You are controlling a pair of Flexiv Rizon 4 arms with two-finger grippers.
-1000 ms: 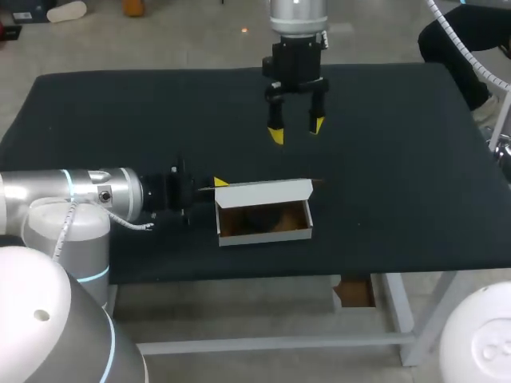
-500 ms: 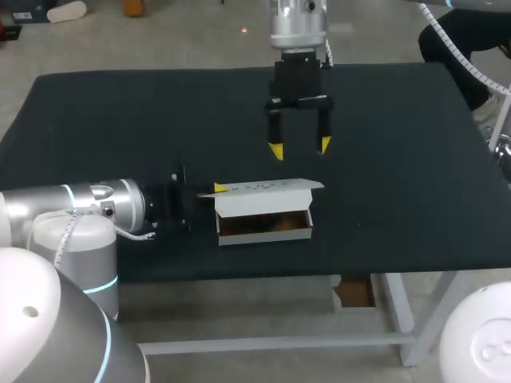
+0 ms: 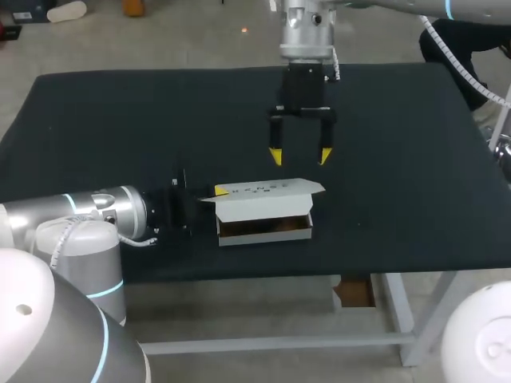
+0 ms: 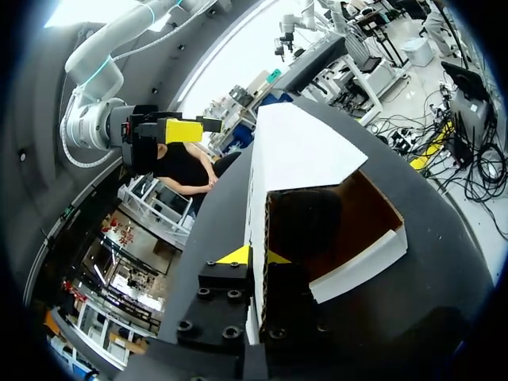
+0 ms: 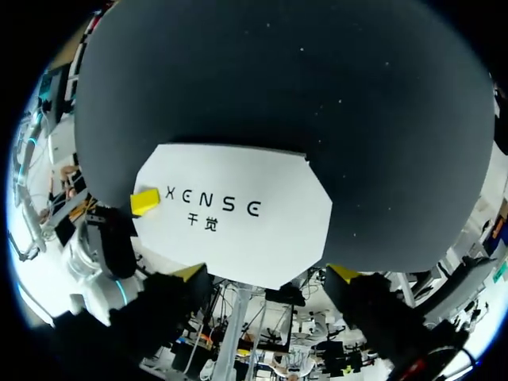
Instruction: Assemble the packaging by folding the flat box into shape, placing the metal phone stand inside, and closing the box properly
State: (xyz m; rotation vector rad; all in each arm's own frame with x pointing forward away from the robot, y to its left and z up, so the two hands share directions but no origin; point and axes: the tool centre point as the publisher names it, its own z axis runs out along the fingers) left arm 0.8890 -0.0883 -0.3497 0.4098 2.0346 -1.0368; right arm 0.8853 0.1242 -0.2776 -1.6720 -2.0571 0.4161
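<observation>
Head view: white box (image 3: 263, 217) sits near-centre on the black table (image 3: 120, 120), lid (image 3: 267, 190) half down. Left gripper (image 3: 219, 191) is at its left end. Right gripper (image 3: 299, 155) hangs just past its far side, fingers spread. Left wrist view: fingers (image 4: 238, 255) pinch the lid's left edge. Right wrist view: lid lies beneath the spread fingers, apart from them.

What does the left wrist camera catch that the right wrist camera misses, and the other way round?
Only the left wrist view looks into the white box: its brown inside, a dark shape there that I cannot identify, and the left gripper pinching the lid's edge. Only the right wrist view shows the lid from its printed top face. Both show the lid, the black table and both grippers, the right gripper open above the box.
</observation>
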